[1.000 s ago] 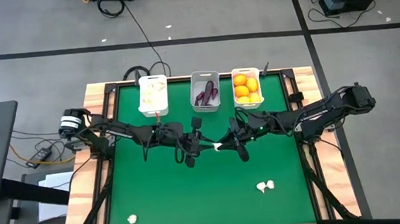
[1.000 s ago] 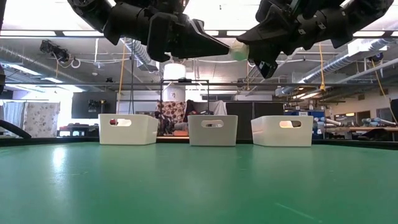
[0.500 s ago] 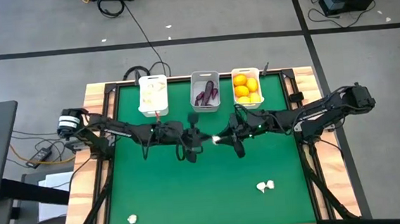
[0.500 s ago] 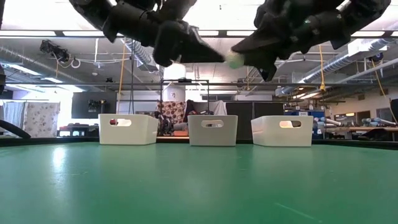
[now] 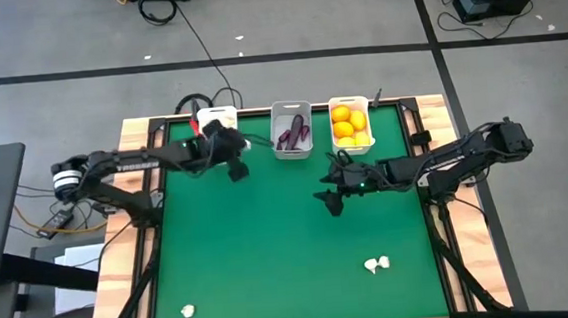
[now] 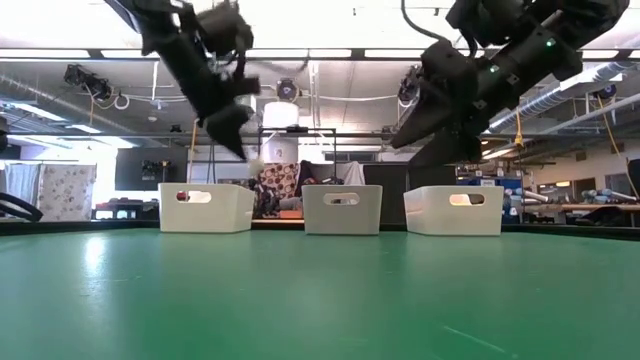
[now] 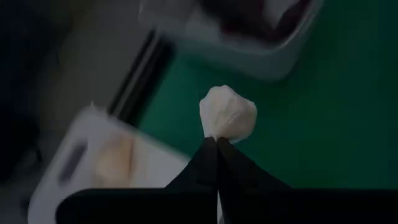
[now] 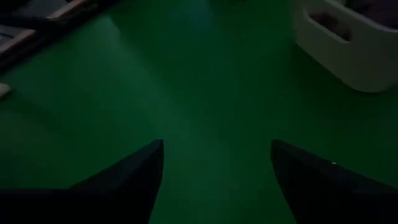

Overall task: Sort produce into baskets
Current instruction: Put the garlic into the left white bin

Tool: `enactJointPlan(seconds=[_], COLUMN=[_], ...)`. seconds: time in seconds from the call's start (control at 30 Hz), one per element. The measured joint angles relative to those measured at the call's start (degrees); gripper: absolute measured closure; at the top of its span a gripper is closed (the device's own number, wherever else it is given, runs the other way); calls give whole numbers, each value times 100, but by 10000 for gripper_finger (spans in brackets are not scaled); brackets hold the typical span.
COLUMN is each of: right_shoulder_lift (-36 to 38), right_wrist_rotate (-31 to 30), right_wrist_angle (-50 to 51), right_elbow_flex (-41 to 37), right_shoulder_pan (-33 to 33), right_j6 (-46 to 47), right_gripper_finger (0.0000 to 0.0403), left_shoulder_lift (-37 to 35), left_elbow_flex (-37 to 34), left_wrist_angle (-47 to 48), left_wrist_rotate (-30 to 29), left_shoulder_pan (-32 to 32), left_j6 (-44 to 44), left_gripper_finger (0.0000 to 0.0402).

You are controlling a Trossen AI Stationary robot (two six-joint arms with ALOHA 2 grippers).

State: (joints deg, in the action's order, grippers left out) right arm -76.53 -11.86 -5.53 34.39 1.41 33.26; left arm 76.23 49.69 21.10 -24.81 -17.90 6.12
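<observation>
My left gripper [image 7: 215, 147] is shut on an off-white garlic bulb [image 7: 227, 112], held in the air beside the left white basket [image 7: 93, 165], which holds garlic. The same bulb [image 5: 247, 143] sits between that basket and the middle basket [image 5: 291, 129], which holds purple eggplants. The right basket [image 5: 350, 122] holds orange citrus. My right gripper [image 5: 327, 198] hangs open over the middle of the table, nothing between its fingers [image 8: 127, 180]. Three more garlic bulbs lie on the green mat, two near right [image 5: 376, 265] and one near left [image 5: 187, 310]. My left gripper pinches the garlic bulb's near end [image 7: 217, 135] between its two fingertips [image 7: 205, 155]. The rest of the bulb sticks out beyond the tips. The fingers slant downward in the low view. The bulb is lifted clear of the table.
The three baskets stand in a row along the table's far edge [image 6: 342, 208]. Wooden borders [image 5: 121, 261] frame the green mat. The near half of the mat holds only the three loose garlic bulbs.
The garlic bulb has passed from my right gripper to my left at mid-table: the left has shut on it and the right has opened. My left gripper has then swung with the bulb toward the far left, up to the left basket. My right gripper has drawn back slightly rightward.
</observation>
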Motion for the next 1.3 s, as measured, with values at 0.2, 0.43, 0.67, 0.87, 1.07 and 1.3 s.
enactJointPlan(seconds=[0.2,0.43,0.67,0.87,1.07,1.3], right_shoulder_lift=[0,0,0,11,9,13], right_wrist_rotate=[164,171,475,931,769,1259], right_wrist_angle=[-79,-30,78,985,3907,4946], right_elbow_flex=[0,0,0,33,716,1167], right_shoulder_pan=[66,173,249,439,999,2042], right_j6=[-7,17,360,855,1473,2165], right_gripper_finger=[103,105,105,110,142,168], left_shoulder_lift=[159,190,190,190,12,-169], left_elbow_flex=[-22,-22,-22,-22,-22,-22], left_wrist_angle=[269,105,151,-25,-671,-1339], left_wrist_rotate=[210,218,233,571,1262,1805], left_shoulder_pan=[-1091,-1742,-1973,-1784,-1196,-203], left_j6=[-52,-187,-58,-24,206,257], left_gripper_finger=[398,351,282,261,260,260])
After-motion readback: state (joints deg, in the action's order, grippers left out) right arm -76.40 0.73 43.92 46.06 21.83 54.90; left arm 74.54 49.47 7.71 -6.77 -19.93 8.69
